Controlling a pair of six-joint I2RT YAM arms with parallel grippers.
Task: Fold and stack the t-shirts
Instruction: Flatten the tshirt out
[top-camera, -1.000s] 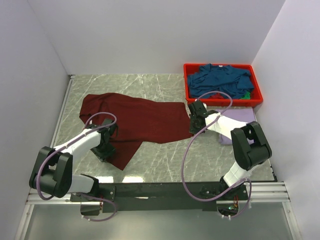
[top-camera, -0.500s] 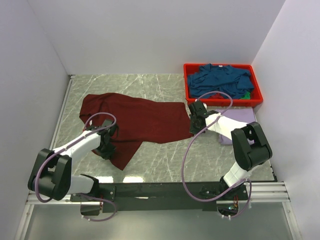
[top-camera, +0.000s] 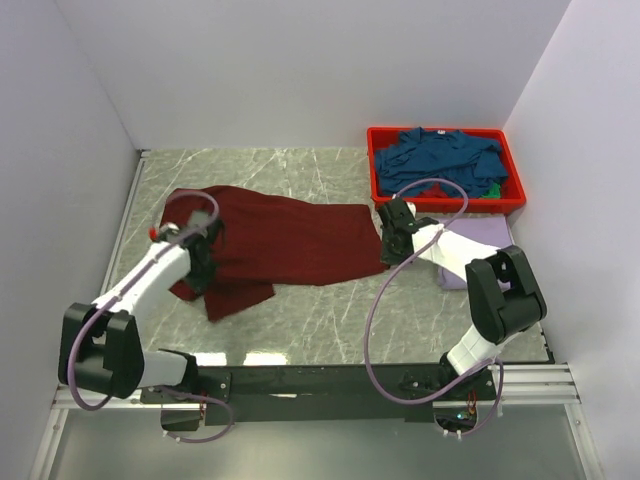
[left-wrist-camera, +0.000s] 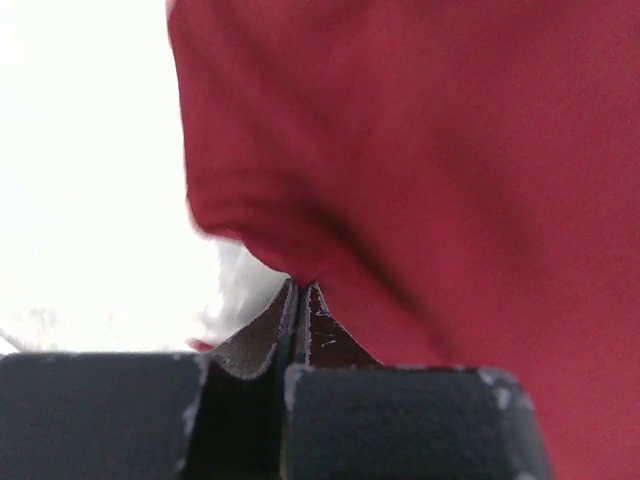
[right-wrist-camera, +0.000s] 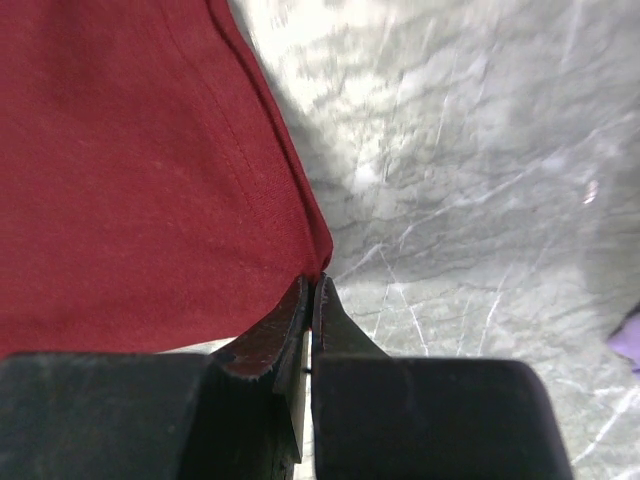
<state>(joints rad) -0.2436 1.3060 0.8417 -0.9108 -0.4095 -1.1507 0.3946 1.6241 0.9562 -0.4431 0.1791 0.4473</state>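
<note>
Pinching the lower-left flap of the maroon t-shirt (top-camera: 290, 240) in the left gripper (left-wrist-camera: 297, 290), shut only within the last second, and already drawing that flap up and inward across the left-centre of the table (top-camera: 320, 310). Clamping the shirt's right corner in the closed right gripper (right-wrist-camera: 313, 280) at centre right. Probably starting a fold, both ends now secured. Keeping teal-blue t-shirts (top-camera: 445, 160) heaped in the red bin (top-camera: 372, 170) at upper right; leaving a pale lavender t-shirt (top-camera: 480, 235) just below it.

A spread shirt (top-camera: 290, 240) covers the left and middle of the bench (top-camera: 320, 310) — the bin (top-camera: 505, 203) stands back right, more shirts (top-camera: 440, 160) in it, a folded shirt (top-camera: 485, 232) before it.
</note>
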